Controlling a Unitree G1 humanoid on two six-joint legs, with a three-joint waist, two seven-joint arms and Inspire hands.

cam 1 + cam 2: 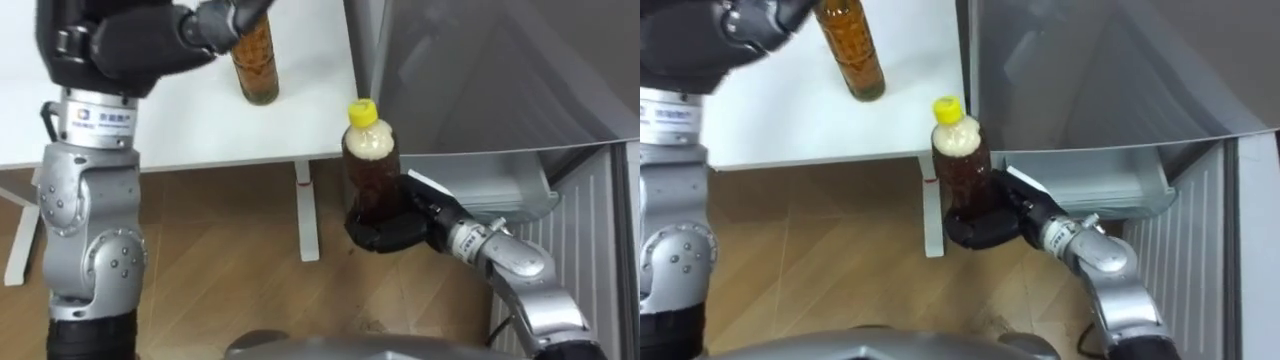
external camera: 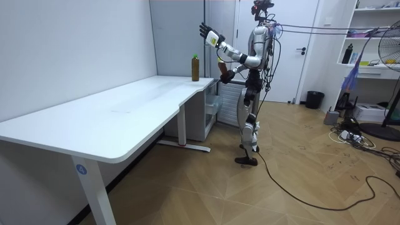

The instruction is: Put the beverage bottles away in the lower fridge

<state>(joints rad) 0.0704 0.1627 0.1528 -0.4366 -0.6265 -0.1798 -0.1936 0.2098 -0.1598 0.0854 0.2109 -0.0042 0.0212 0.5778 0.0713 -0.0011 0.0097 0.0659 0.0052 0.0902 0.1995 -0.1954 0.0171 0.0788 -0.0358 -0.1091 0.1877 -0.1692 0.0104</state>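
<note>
Your right hand (image 1: 392, 228) had its fingers curled round the yellow-capped bottle (image 1: 372, 165), upright, just off the counter (image 1: 170, 125) edge. Your left hand (image 2: 209, 32) was raised, fingers spread, holding nothing. A second bottle (image 1: 256, 62) stood on the counter's corner.

Left robot hand (image 2: 209, 34) raised, fingers spread; right robot hand (image 1: 388, 234) low, fingers curled.

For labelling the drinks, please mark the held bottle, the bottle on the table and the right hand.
Held bottle (image 1: 372, 178): left eye view, on its dark body.
Table bottle (image 1: 257, 65): left eye view, on its amber body.
Right hand (image 1: 393, 235): left eye view, on its curled fingers.
</note>
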